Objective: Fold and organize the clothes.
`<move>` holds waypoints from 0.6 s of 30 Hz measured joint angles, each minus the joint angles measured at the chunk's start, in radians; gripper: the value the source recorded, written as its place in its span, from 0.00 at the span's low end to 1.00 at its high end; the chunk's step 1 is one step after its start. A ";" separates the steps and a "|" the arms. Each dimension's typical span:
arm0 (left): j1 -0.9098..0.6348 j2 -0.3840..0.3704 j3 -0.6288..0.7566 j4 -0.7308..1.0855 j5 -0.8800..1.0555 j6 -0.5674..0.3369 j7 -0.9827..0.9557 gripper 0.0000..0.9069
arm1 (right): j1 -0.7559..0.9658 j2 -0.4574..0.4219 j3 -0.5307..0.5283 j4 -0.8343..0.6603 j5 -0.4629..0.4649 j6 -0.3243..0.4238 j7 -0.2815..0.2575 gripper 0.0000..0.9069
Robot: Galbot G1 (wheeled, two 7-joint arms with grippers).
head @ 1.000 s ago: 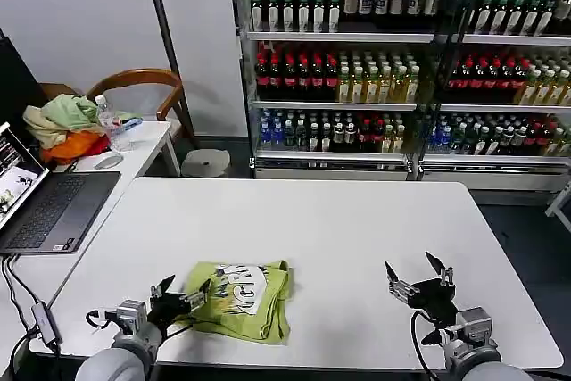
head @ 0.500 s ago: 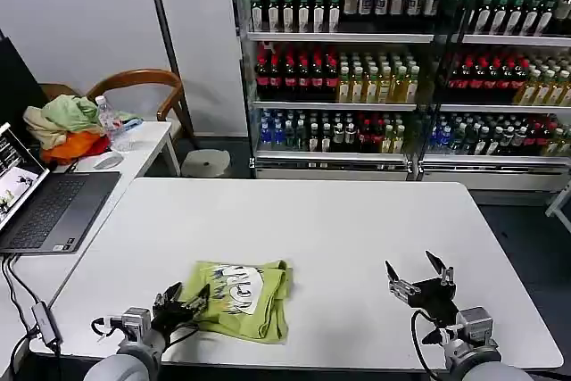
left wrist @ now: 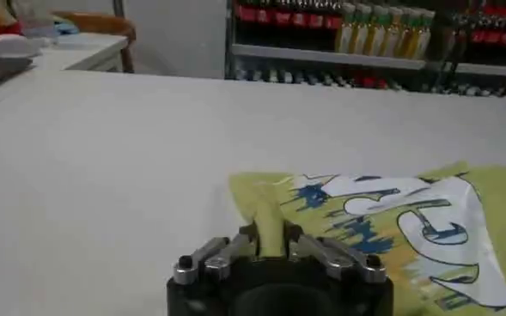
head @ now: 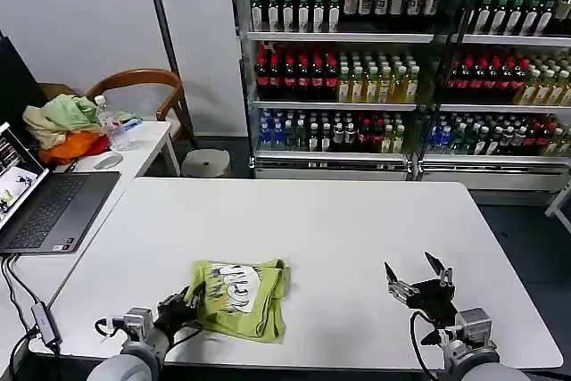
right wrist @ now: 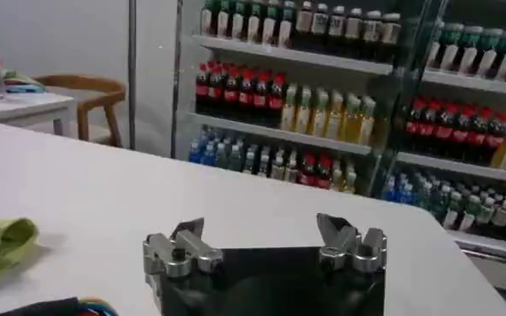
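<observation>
The folded lime T-shirt point(head: 239, 297) lay on the white surface point(head: 339, 229) near its front edge, left of centre, its white printed graphic point(head: 235, 285) facing up. The left gripper point(head: 185, 302) sat at the shirt's left edge; in the left wrist view its fingers point(left wrist: 254, 236) were pinched together on a raised fold of the fabric point(left wrist: 270, 225), a contact that the head view showed only as dark fingers overlapping cloth. The wrist view cut the T-shirt off at its right side, and the blue-and-white lettering point(left wrist: 407, 225) could not be read. The right gripper point(head: 417, 281) rested well apart from the shirt, over the right part of the surface, fingers point(right wrist: 177, 244) spread wide with nothing between them. Its wrist view caught a green corner of the shirt point(right wrist: 2, 244) at the edge. Beyond the surface stood drink shelves point(head: 357, 69); a side desk held a laptop point(head: 45, 207) and heaped garments point(head: 62, 127)
</observation>
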 measured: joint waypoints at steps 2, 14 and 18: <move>-0.001 -0.005 -0.008 -0.007 -0.001 -0.001 0.007 0.04 | 0.003 -0.001 -0.002 0.000 0.000 0.000 0.000 1.00; 0.001 0.031 -0.147 -0.098 -0.112 0.043 -0.013 0.04 | 0.022 -0.014 -0.015 -0.002 0.001 0.002 0.000 1.00; 0.013 0.070 -0.246 -0.109 -0.190 0.076 -0.041 0.04 | 0.031 -0.013 -0.024 -0.004 0.001 0.005 -0.001 1.00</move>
